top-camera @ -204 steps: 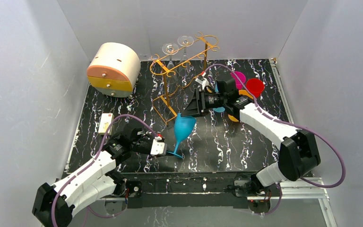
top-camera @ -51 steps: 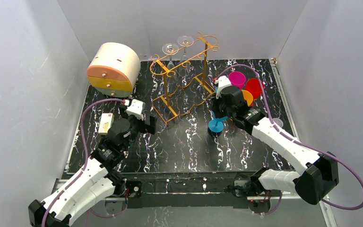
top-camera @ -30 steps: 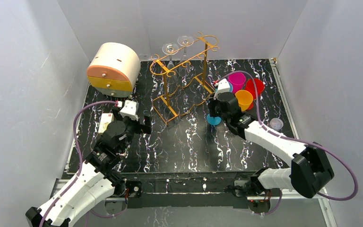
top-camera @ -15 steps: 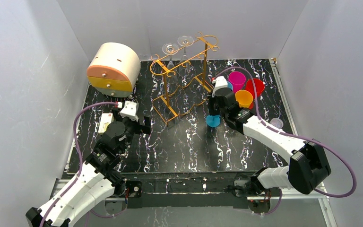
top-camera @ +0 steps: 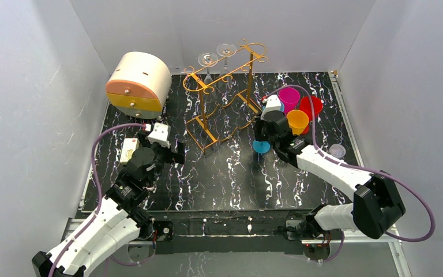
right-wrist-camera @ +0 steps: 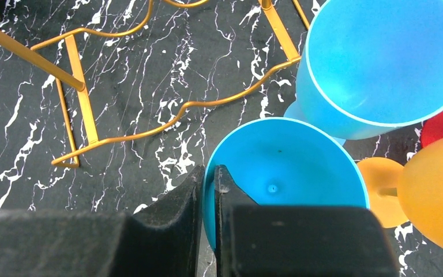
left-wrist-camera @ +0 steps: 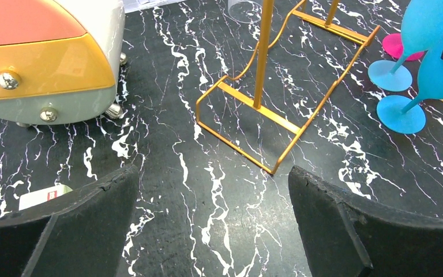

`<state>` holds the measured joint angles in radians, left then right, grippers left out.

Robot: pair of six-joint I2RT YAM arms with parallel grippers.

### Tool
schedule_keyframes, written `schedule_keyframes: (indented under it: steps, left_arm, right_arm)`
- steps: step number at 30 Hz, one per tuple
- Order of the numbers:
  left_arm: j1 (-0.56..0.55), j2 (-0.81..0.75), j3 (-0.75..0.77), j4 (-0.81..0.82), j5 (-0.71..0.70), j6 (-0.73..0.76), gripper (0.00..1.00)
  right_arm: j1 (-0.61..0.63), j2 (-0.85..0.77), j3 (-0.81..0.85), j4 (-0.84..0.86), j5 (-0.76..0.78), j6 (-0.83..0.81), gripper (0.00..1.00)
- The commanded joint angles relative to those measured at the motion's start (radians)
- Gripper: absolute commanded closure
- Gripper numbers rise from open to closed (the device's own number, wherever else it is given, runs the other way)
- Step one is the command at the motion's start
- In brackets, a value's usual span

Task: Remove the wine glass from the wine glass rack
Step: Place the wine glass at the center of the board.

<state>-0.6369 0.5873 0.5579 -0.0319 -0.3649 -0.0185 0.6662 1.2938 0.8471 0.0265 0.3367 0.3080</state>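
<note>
Top view first: the golden-orange wire wine glass rack (top-camera: 249,75) stands at the back of the black marbled table (top-camera: 236,184), with two clear stemmed glasses (top-camera: 207,59) hanging upside down from its top rails. At the rack's 4 o'clock, the right gripper (top-camera: 263,134) has the sky-blue plastic wine glass (top-camera: 261,146) upright and off the rack. The left gripper (top-camera: 177,154) hovers at the rack's 7 o'clock.

Left wrist view: fingers (left-wrist-camera: 86,219) spread wide with nothing between them, the rack's base at 12 o'clock and a round cream-and-orange drawer box (left-wrist-camera: 46,63) at 10 o'clock.

Right wrist view: jaws pinched tight on the blue glass's near rim (a thin grip). A second blue goblet (right-wrist-camera: 380,63) sits at 1 o'clock and an orange goblet (right-wrist-camera: 438,190) at 3.
</note>
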Motion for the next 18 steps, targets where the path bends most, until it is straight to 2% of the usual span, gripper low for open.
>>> schedule_keyframes:
  steps: [1,3,6,7,11,15,18]
  left_arm:
    - [0.004,0.006,0.013,-0.009,-0.005,0.001,0.02]
    - [0.003,0.008,0.013,-0.010,-0.006,0.003,0.02]
    - [0.004,0.010,0.013,-0.010,-0.006,0.003,0.02]
    - [0.003,0.012,0.013,-0.010,-0.006,0.002,0.02]
    - [0.003,0.021,0.013,-0.010,0.001,0.004,0.02]
    - [0.003,0.028,0.016,-0.013,0.000,0.006,0.02]
    - [0.004,0.030,0.015,-0.013,-0.001,0.009,0.02]
  right_arm:
    - [0.000,0.041,0.027,-0.020,0.000,0.005,0.80]
    - [0.000,0.047,0.046,-0.025,-0.003,0.006,0.78]
    - [0.000,0.048,0.049,-0.025,-0.004,0.012,0.62]
    - [0.000,0.049,0.042,-0.020,-0.003,0.014,0.60]
    - [0.000,0.066,0.046,-0.024,-0.004,0.010,0.57]
    - [0.000,0.065,0.080,-0.069,-0.004,0.009,0.47]
    - [0.000,0.044,0.079,-0.062,-0.011,0.005,0.44]
